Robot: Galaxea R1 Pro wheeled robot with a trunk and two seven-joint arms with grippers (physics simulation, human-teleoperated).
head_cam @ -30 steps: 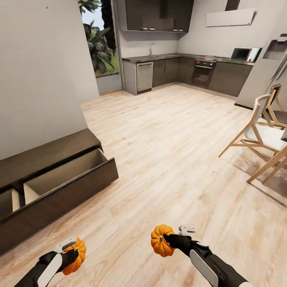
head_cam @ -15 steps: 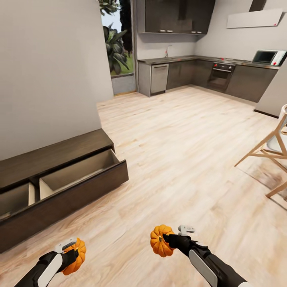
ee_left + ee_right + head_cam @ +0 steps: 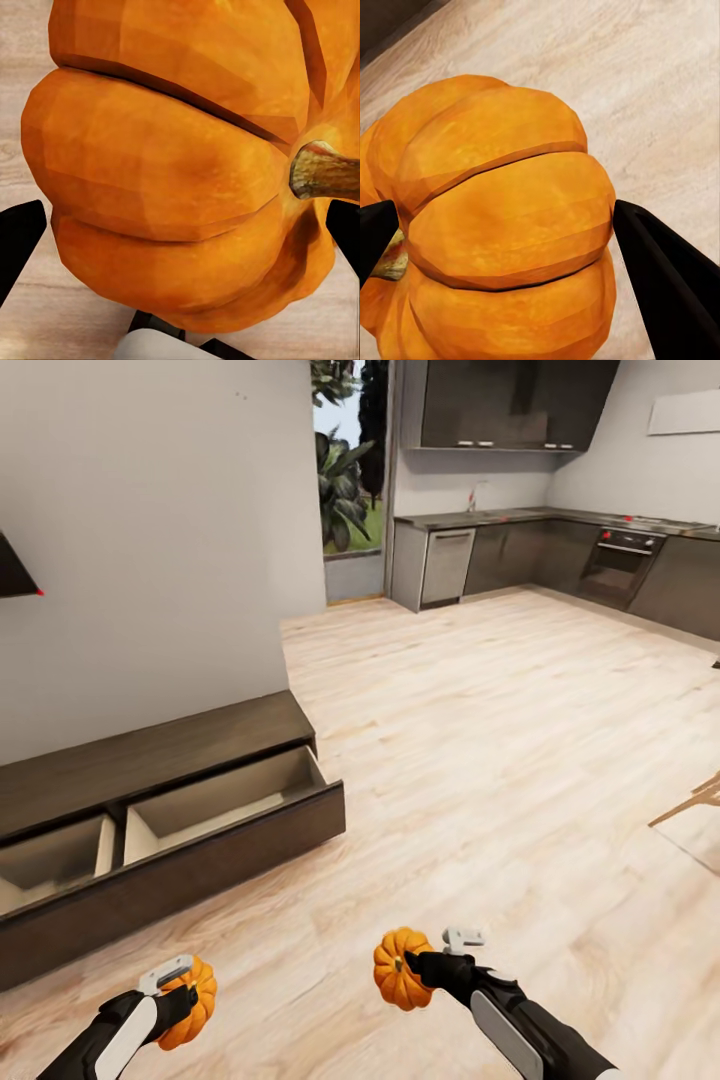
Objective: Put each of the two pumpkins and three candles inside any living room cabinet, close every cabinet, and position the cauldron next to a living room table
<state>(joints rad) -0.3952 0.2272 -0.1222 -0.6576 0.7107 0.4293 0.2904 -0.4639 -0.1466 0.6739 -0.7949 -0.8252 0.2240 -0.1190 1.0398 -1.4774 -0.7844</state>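
Observation:
I carry two orange pumpkins above the wood floor. My left gripper (image 3: 185,998) is shut on one pumpkin (image 3: 193,1000) at the lower left of the head view; up close this pumpkin (image 3: 180,165) shows a brown stem between the black fingertips (image 3: 19,240). My right gripper (image 3: 410,968) is shut on the other pumpkin (image 3: 396,968), which sits between its fingers (image 3: 660,285) in the right wrist view (image 3: 502,225). The long, low dark-brown cabinet (image 3: 150,755) runs along the left wall, ahead and left of both grippers. Its drawer (image 3: 215,810) stands pulled out and shows bare compartments. The candles and cauldron are out of view.
A grey wall (image 3: 150,540) rises behind the cabinet. Light wood floor (image 3: 480,740) stretches ahead to a kitchen with dark cupboards (image 3: 520,555), an oven (image 3: 615,565) and a window with plants (image 3: 345,480). A wooden chair leg (image 3: 695,805) pokes in at the right edge.
The whole view has swung left: the cabinet and kitchen slid rightward in the picture and the chairs nearly left it. Both grippers still hold their pumpkins as before.

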